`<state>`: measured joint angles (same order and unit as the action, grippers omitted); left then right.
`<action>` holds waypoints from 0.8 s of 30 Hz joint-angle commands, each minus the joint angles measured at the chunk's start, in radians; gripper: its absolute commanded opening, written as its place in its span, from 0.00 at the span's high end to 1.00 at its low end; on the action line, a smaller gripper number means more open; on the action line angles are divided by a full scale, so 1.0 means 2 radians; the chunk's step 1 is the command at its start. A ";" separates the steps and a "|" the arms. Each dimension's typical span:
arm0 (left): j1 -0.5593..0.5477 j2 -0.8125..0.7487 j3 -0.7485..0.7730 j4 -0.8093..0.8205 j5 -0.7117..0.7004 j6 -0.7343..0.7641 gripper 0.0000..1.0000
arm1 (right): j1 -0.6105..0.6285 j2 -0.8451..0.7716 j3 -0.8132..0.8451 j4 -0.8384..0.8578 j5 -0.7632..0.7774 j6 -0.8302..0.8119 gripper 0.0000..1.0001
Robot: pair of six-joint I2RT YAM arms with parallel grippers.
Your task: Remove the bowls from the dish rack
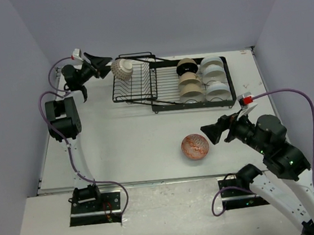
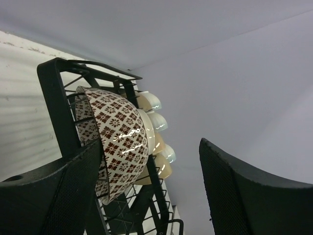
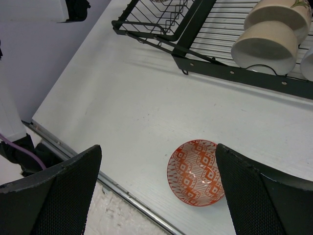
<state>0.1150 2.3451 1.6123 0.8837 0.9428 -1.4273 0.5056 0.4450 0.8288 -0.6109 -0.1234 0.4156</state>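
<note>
One brown-patterned bowl (image 1: 122, 68) leans in the raised basket of the dish rack (image 1: 194, 106) at the far left, and the left end effector (image 1: 107, 66) is right at it, jaws spread and nothing clamped. Further right, beige bowls (image 1: 188, 81) and white bowls (image 1: 215, 77) stand among the tines. The right end effector (image 1: 209, 135) hangs released beside an orange-patterned bowl (image 1: 195, 146) on the worktop (image 1: 126, 143).

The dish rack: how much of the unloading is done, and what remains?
Done: one red patterned bowl lies on the table, beside the open right gripper. In hand: the open left gripper is at the brown patterned bowl in the dish rack, not gripping yet. Left: that bowl, three beige bowls, three white bowls.
</note>
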 commanded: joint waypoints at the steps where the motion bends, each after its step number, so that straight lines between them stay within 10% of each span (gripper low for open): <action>1: -0.003 0.004 -0.005 0.055 0.013 -0.026 0.21 | 0.000 0.007 0.001 0.021 -0.005 -0.010 0.01; 24: -0.008 0.011 -0.029 0.061 0.016 -0.045 0.31 | 0.001 0.004 -0.004 0.025 -0.010 -0.008 0.01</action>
<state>0.1020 2.3489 1.5593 0.9565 0.9554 -1.4960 0.5056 0.4519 0.8272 -0.6041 -0.1242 0.4141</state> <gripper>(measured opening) 0.700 0.987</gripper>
